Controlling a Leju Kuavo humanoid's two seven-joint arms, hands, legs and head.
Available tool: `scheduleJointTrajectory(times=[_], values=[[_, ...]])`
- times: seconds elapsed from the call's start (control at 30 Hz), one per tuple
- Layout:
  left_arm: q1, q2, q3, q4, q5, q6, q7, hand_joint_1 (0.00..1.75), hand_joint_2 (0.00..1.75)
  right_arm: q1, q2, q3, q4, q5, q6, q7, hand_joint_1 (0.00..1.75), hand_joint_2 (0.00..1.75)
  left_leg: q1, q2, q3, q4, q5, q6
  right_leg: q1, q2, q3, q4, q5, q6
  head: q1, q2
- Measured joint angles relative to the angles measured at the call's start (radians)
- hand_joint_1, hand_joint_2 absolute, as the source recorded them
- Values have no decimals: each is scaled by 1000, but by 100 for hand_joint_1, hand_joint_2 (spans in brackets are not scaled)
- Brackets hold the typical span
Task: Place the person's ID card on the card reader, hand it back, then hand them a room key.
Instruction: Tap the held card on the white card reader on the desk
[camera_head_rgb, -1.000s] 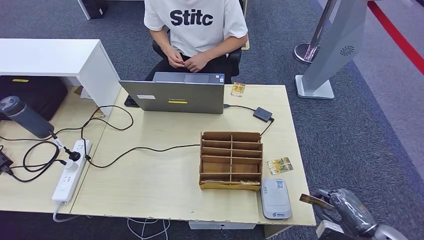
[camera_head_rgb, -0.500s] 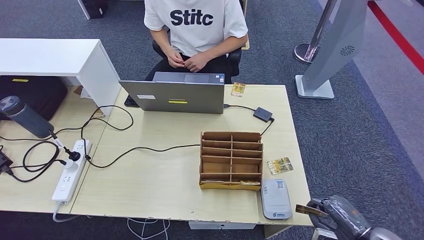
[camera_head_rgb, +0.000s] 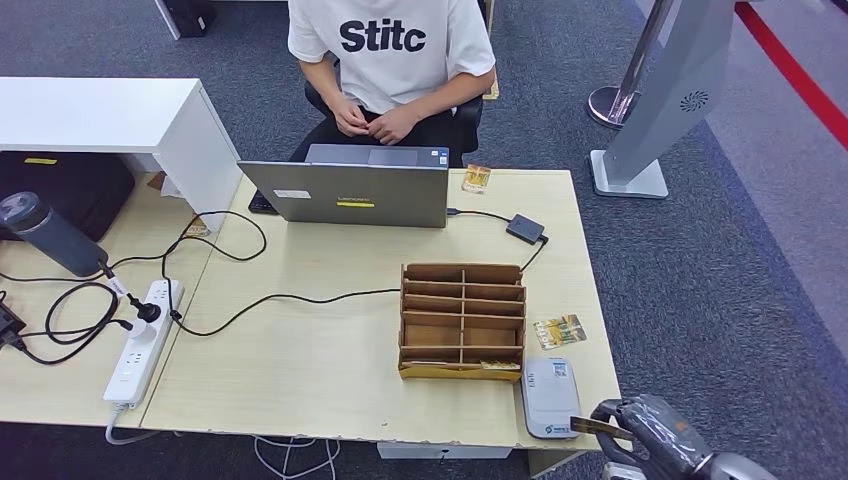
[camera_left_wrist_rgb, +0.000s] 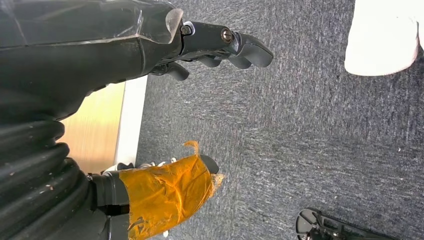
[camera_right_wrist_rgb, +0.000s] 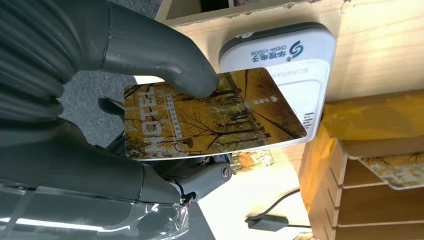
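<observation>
My right hand (camera_head_rgb: 650, 435) hangs off the table's front right corner and pinches a yellow tree-print card (camera_right_wrist_rgb: 210, 117) between thumb and fingers. The card (camera_head_rgb: 598, 426) is held steeply tilted, its tip over the near edge of the white card reader (camera_head_rgb: 551, 396), also close in the right wrist view (camera_right_wrist_rgb: 285, 55). Another yellow card (camera_head_rgb: 558, 331) lies on the table beside the cardboard slot box (camera_head_rgb: 462, 320). My left hand (camera_left_wrist_rgb: 220, 47) hangs over the carpet, holding nothing, fingers apart. A person in a white shirt (camera_head_rgb: 390, 50) sits behind the laptop.
An open grey laptop (camera_head_rgb: 350, 190) stands at the table's far side, cabled to a small black adapter (camera_head_rgb: 525, 228). A small card (camera_head_rgb: 476, 178) lies near the far edge. A power strip (camera_head_rgb: 140, 340), cables and a dark bottle (camera_head_rgb: 50, 235) sit left. A grey kiosk stand (camera_head_rgb: 650, 110) rises right.
My right hand has lowered the card and moved it a little leftward, to the reader's front corner. Nothing else has moved.
</observation>
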Motion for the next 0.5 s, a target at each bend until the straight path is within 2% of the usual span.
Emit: scheduleJointTrajectory(times=[0.5], values=[[-1,0,-9,0,7,-1,0,0,175,-46,29,72,40,19,-36,0,175,175,0,0,0,0,0,0,0,0,0,0,0,0,0,0]])
